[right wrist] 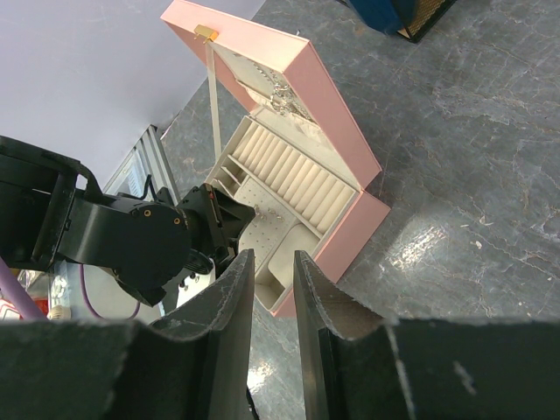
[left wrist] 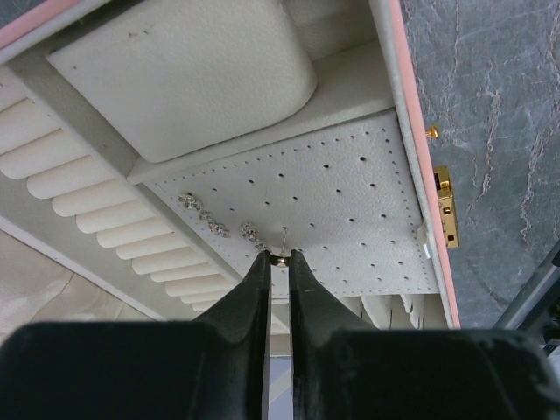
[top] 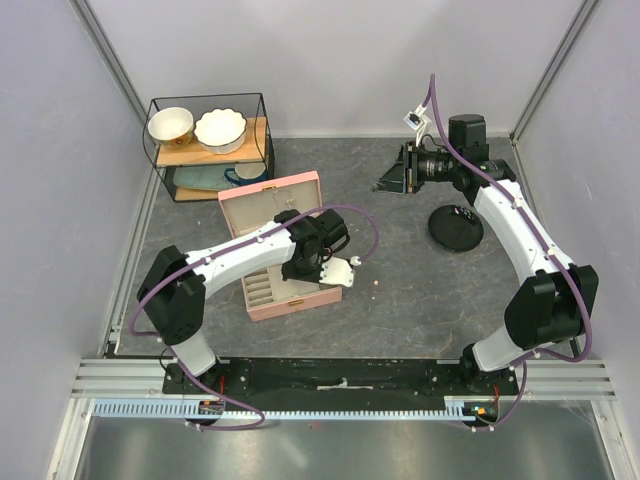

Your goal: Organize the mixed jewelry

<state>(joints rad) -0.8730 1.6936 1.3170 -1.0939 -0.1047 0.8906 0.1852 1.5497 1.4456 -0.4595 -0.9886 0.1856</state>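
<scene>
The open pink jewelry box (top: 300, 299) lies left of centre, its lid (top: 268, 203) raised. My left gripper (left wrist: 279, 256) hovers over the box's white perforated panel (left wrist: 350, 210), shut on a tiny gold stud earring (left wrist: 280, 255) whose pin points at the panel. Several sparkly studs (left wrist: 213, 220) sit in a row in the panel's holes. From above, the left gripper (top: 318, 262) is over the box's right end. My right gripper (right wrist: 273, 262) is raised at the back right (top: 392, 178), open and holding nothing. One tiny pale bead (top: 374, 283) lies on the table right of the box.
A black round disc stand (top: 455, 227) sits on the grey table (top: 400, 310) at the right. A wire shelf (top: 210, 145) with two white bowls stands at the back left, behind the box lid. Silvery pieces (right wrist: 282, 98) show inside the lid.
</scene>
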